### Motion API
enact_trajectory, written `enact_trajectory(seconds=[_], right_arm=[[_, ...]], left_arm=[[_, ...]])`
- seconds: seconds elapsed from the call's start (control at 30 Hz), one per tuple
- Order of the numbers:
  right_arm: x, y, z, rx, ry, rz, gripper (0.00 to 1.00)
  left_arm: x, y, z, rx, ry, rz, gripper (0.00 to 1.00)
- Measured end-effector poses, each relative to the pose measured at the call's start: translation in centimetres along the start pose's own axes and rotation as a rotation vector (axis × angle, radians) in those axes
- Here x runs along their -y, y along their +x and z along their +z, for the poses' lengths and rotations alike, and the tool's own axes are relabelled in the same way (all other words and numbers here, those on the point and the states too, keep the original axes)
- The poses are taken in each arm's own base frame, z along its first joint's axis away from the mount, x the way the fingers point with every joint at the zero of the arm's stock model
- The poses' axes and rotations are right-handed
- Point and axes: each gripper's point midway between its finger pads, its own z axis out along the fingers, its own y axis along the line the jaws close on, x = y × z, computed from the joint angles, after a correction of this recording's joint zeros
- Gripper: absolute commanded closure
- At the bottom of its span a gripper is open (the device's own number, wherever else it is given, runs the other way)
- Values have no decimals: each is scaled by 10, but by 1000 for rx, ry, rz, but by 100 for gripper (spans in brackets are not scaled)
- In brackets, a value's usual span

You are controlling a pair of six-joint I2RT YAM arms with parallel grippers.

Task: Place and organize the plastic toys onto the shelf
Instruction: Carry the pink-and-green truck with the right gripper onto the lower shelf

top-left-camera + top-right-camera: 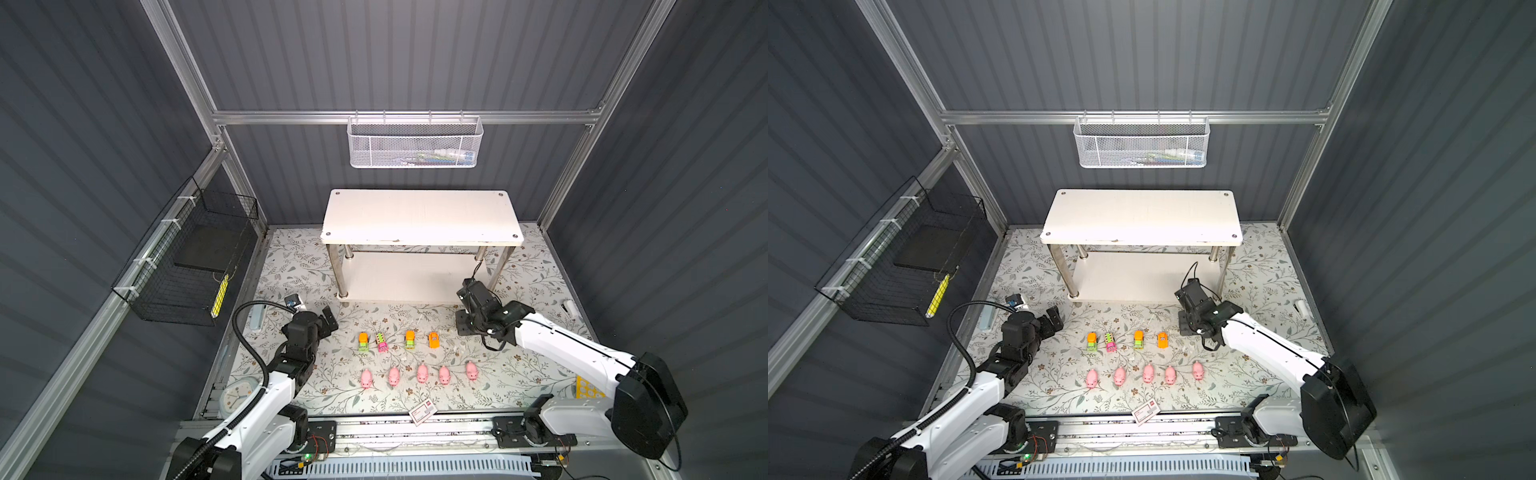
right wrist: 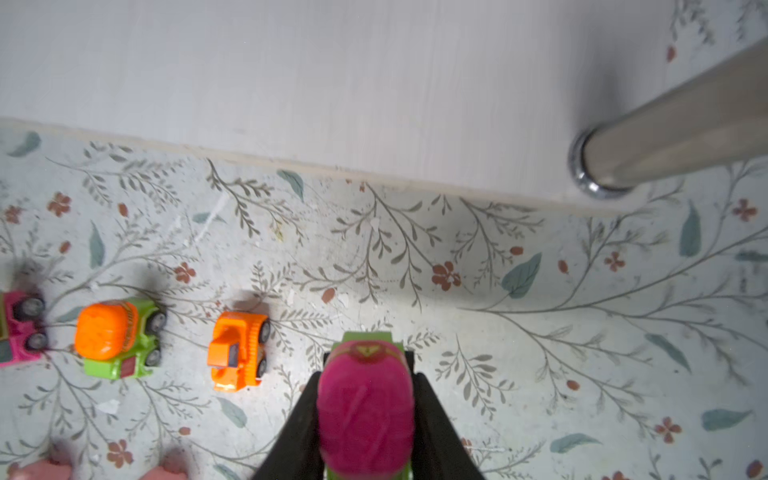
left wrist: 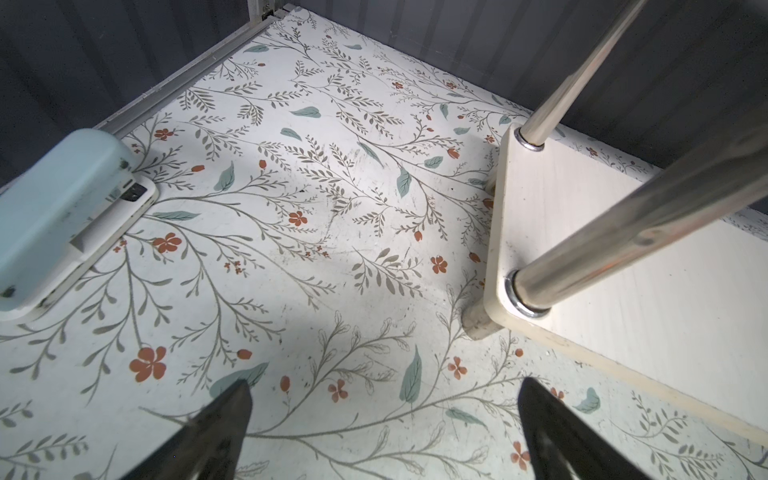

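Car (image 2: 365,415), pink over green, sits clamped within right gripper (image 2: 368,368).

A floral-patterned desk (image 1: 328,395) fills the floor of a booth with grey ribbed walls and an aluminium frame (image 1: 291,117). At 12 o'clock a white mesh basket (image 1: 414,143) hangs from the frame's rail, its contents too blurred to name. At 9 o'clock a black wire basket (image 1: 187,266) is tied to the side rail; it holds a dark flat slab (image 1: 205,249) and a yellow strip (image 1: 220,296). A pale blue stapler-like thing (image 3: 54,216) lies by the desk's edge at 9 o'clock. A round white clock (image 1: 238,395) lies at 7 o'clock, a red-and-white card (image 1: 423,412) at 6 o'clock on the front edge, a yellow sheet (image 1: 588,388) at 4 o'clock, and a small white object (image 1: 570,308) at 3 o'clock.
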Motion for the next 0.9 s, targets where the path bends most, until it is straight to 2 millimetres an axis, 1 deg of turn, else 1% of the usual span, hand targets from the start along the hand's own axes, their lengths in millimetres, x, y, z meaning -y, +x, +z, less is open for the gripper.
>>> enact_trajectory(seconds=[0.1,0.2,0.37,0.53,0.73,0.9], right_arm=[[-2,-20,-7,50,12,7,77],[0,-33,-6,81,33,12,76],[7,-42,11,88,76,22,75],[20,-53,29,107,113,49,75],[34,-71,42,148,131,96,74],[41,-79,53,160,134,119,74]], left_arm=[[0,0,0,2,0,-1,0],[0,0,1,1,0,-1,0],[1,-1,2,4,3,-2,0],[1,-1,2,5,3,-2,0],[1,0,2,4,3,-2,0],[1,0,2,4,3,-2,0]])
